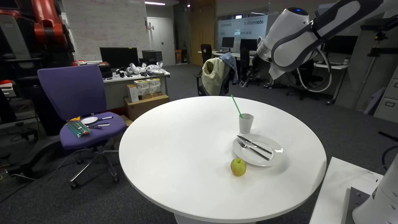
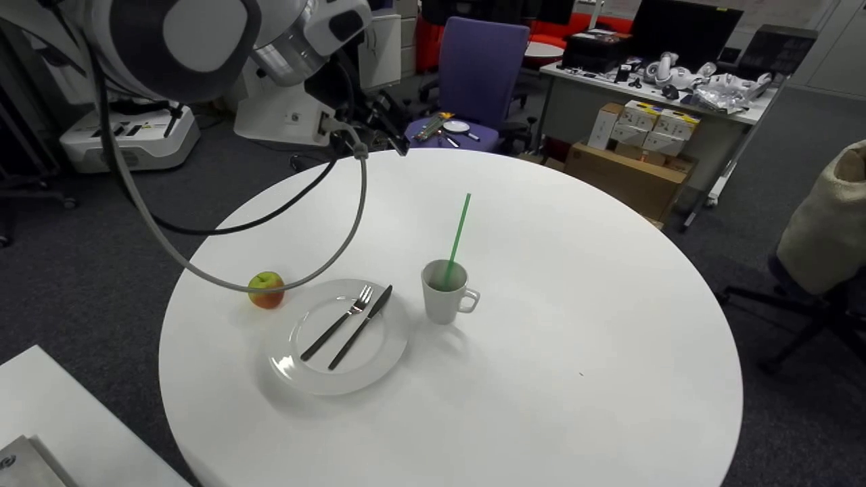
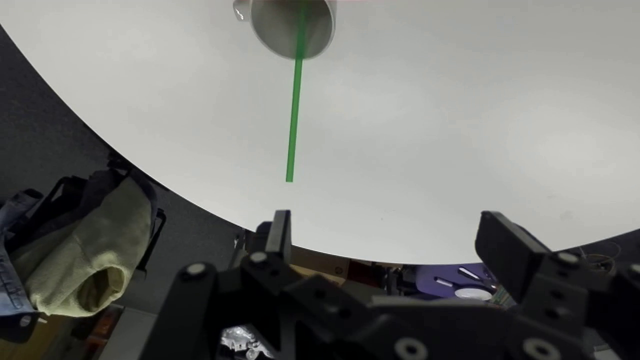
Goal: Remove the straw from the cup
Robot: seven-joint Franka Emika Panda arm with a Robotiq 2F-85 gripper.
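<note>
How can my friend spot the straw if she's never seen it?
Find the big round white table, then the small white cup standing beside the plate. The straw is thin and green, leaning up out of that cup, while the fork and knife lie flat on the plate.

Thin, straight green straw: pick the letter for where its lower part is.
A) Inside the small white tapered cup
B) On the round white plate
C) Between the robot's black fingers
A: in an exterior view, the green straw slants up out of the white cup, its lower part showing inside.
</note>
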